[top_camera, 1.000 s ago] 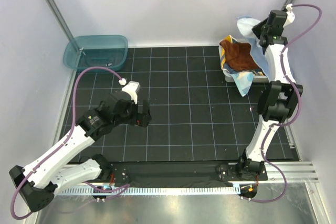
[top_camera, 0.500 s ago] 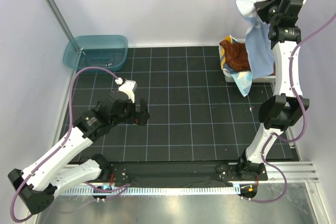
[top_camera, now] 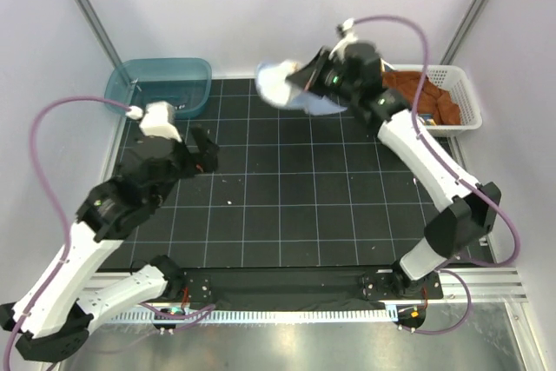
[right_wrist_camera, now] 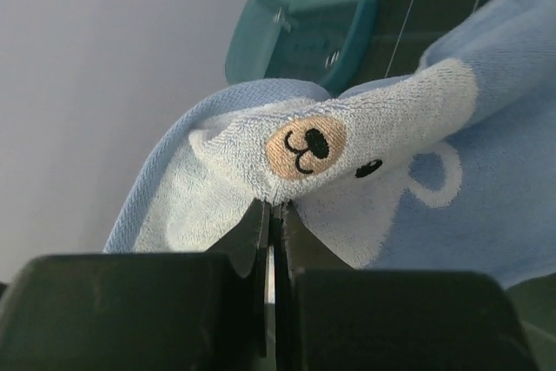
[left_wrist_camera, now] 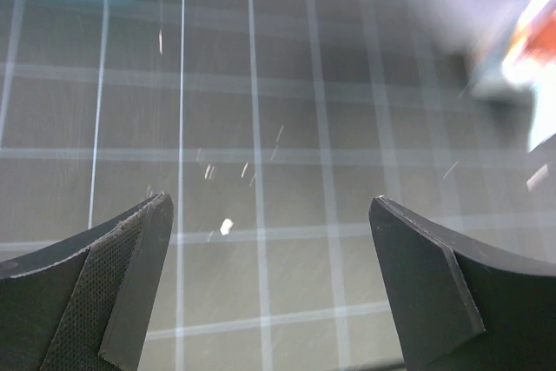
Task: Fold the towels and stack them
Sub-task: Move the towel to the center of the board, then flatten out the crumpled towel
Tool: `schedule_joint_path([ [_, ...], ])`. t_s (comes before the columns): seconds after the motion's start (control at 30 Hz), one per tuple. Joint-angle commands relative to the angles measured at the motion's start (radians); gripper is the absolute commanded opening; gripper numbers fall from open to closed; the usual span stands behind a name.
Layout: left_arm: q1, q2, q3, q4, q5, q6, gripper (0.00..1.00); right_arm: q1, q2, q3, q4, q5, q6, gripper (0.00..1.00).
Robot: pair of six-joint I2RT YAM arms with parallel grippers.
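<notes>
Top: my right gripper (top_camera: 301, 86) grips the pale blue towel (top_camera: 274, 82), up between teal tub (top_camera: 158, 80) and white basket (top_camera: 462, 91). Left gripper (top_camera: 206, 149) released, empty.
Left wrist: fingers (left_wrist_camera: 130, 258) wide apart over grid mat (left_wrist_camera: 287, 119).
Right wrist: jaws pinched on towel's bear face.

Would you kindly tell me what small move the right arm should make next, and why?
Probably lower the pale blue towel onto the black mat: the right claw is shut on it, holding it bunched in the air, and the left claw stands open.
</notes>
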Motion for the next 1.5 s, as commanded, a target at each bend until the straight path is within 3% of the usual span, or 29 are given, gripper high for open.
schedule_joint_path([
  [0.0, 0.004, -0.033, 0.123, -0.026, -0.133, -0.058, 1.0, 0.108, -0.092, -0.272, 0.165, -0.026, -0.02, 0.01],
  [0.13, 0.004, -0.039, 0.129, -0.018, -0.166, -0.052, 1.0, 0.346, -0.137, -0.586, 0.259, 0.017, -0.043, 0.01],
  [0.27, 0.004, -0.004, 0.042, -0.01, -0.078, -0.096, 0.99, 0.493, -0.163, -0.899, 0.326, 0.095, -0.032, 0.01],
  [0.37, 0.004, 0.01, -0.087, 0.046, -0.026, -0.146, 0.98, 0.555, -0.238, -1.069, 0.392, 0.139, 0.009, 0.13],
  [0.4, 0.004, 0.025, -0.112, 0.057, -0.015, -0.16, 0.99, 0.561, -0.267, -1.099, 0.375, 0.164, 0.016, 0.27],
  [0.47, 0.004, 0.048, -0.174, 0.079, 0.006, -0.195, 0.99, 0.567, -0.386, -1.162, 0.352, 0.193, 0.026, 0.38],
  [0.5, 0.004, 0.083, -0.193, 0.105, 0.011, -0.208, 0.99, 0.566, -0.434, -1.165, 0.284, 0.266, 0.025, 0.5],
  [0.6, 0.004, 0.155, -0.213, 0.132, -0.029, -0.243, 0.99, 0.563, -0.554, -1.121, 0.121, 0.448, 0.005, 0.68],
  [0.63, 0.004, 0.21, -0.21, 0.157, -0.049, -0.246, 0.99, 0.552, -0.557, -1.099, 0.098, 0.495, -0.007, 0.69],
  [0.77, 0.072, 0.423, -0.132, 0.207, -0.103, -0.236, 0.96, 0.41, -0.42, -0.92, 0.05, 0.523, -0.072, 0.68],
  [0.87, 0.136, 0.606, -0.043, 0.247, -0.025, -0.202, 0.89, 0.293, -0.245, -0.79, 0.053, 0.485, -0.113, 0.61],
  [1.07, 0.261, 0.906, 0.155, 0.298, 0.138, -0.086, 0.78, 0.166, 0.106, -0.494, 0.033, 0.445, -0.198, 0.57],
  [1.27, 0.35, 1.033, 0.225, 0.346, 0.294, -0.009, 0.76, 0.121, 0.338, -0.31, -0.002, 0.431, -0.221, 0.56],
  [1.47, 0.366, 1.123, 0.239, 0.37, 0.344, 0.054, 0.77, 0.118, 0.415, -0.254, 0.003, 0.477, -0.254, 0.56],
])
